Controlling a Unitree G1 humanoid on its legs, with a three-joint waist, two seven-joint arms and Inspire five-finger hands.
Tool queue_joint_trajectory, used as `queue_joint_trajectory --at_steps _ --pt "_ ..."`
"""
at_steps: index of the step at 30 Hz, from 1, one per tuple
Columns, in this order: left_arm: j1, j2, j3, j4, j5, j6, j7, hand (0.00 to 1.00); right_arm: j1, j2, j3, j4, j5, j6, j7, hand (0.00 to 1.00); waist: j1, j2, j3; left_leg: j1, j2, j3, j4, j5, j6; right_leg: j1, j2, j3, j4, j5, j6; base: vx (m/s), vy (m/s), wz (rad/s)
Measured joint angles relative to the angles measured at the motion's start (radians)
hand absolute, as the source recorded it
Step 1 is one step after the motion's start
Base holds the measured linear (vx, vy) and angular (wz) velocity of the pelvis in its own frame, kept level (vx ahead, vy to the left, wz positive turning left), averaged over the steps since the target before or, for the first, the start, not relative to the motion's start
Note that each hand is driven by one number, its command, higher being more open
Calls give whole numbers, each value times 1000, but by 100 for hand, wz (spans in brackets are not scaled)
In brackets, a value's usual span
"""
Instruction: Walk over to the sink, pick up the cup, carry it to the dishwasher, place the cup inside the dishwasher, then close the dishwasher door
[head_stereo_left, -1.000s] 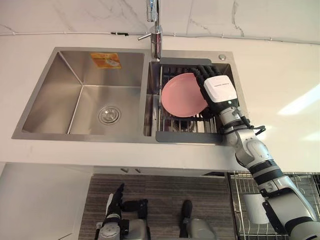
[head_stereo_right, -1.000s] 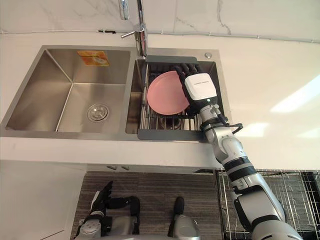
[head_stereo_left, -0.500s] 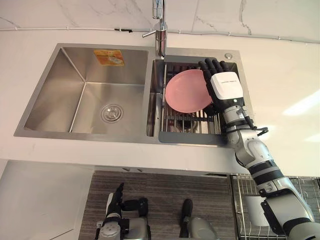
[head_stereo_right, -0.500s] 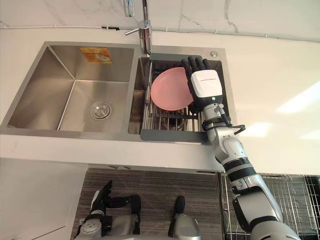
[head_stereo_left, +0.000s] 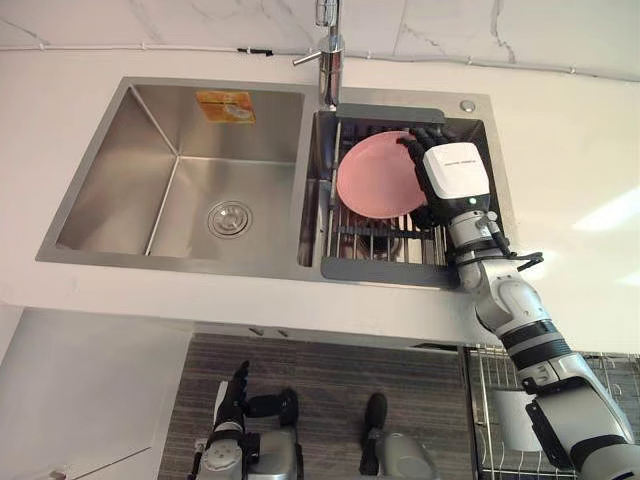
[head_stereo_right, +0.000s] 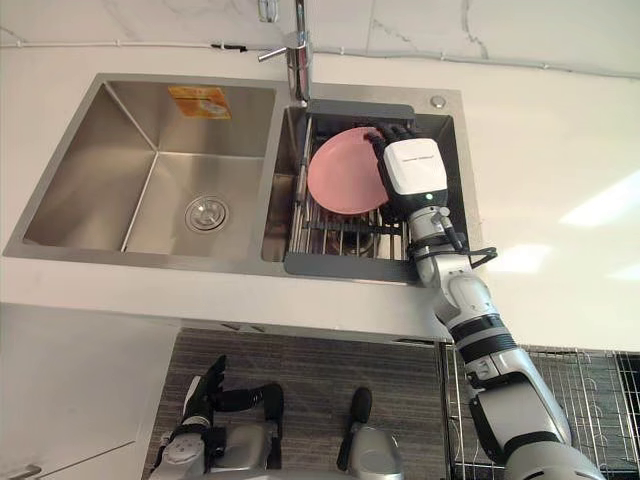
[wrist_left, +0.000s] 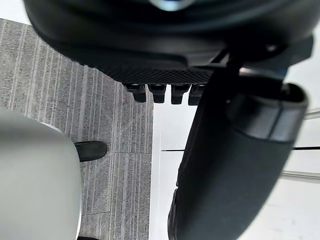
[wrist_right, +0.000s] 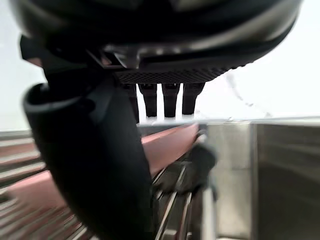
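- Thing in hand's reach: a pink plate (head_stereo_left: 377, 176), leaning in the rack (head_stereo_left: 385, 270) in the sink's (head_stereo_left: 120, 170) right basin.
- Right hand (head_stereo_left: 452, 176) at its right rim, fingers straight, unclamped; left hand (head_stereo_left: 232, 395) relaxed, low.
- Judged stiff, slick, breakable: pinch the rim.

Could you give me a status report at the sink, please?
Right hand open over the sink rack, beside the pink plate. Left hand open, low by the floor. Neither hand holds a cup.
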Motion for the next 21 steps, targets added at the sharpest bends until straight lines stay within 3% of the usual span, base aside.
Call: queue_joint_trajectory --at_steps 7,21 --pt "-14 0 -1 17 0 -3 0 100 -49 -21 62 -8 40 -59 7 0 7 0 0 -7 0 -7 0 1 2 -4 1 -5 1 0 -1 6 -2 3" --pt "-30 -1 0 27 0 2 -1 100 -58 -49 60 -87 107 -65 41 0 18 0 0 -3 8 5 8 1 2 -7 10 14 -1 1 -5 0 -1 -3"
